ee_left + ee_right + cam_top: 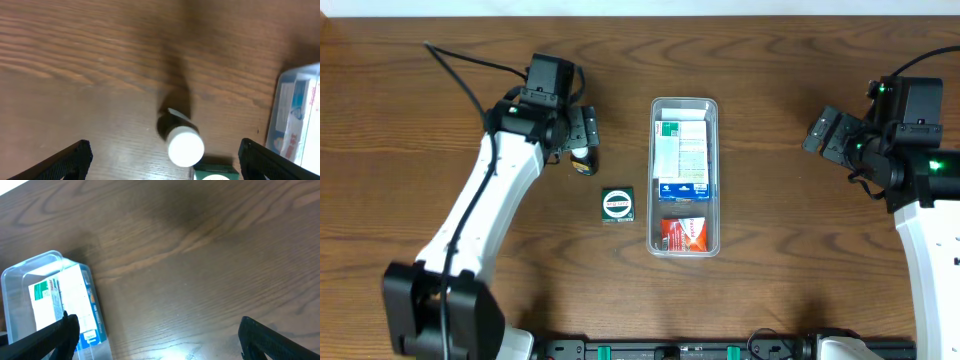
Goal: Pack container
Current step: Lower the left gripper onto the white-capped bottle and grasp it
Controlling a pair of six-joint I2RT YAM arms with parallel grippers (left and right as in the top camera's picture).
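On the wooden table (380, 150) the clear container (684, 100) is noted at centre, partly packed with boxes, its long axis running away from the robot. A green box (617, 204) is left just off its left wall. A small white-capped bottle (185, 145) is found further left, under the left gripper (583, 138), which is spread wide and empty; the right gripper (823, 133), equally spread, is stationed farther off.
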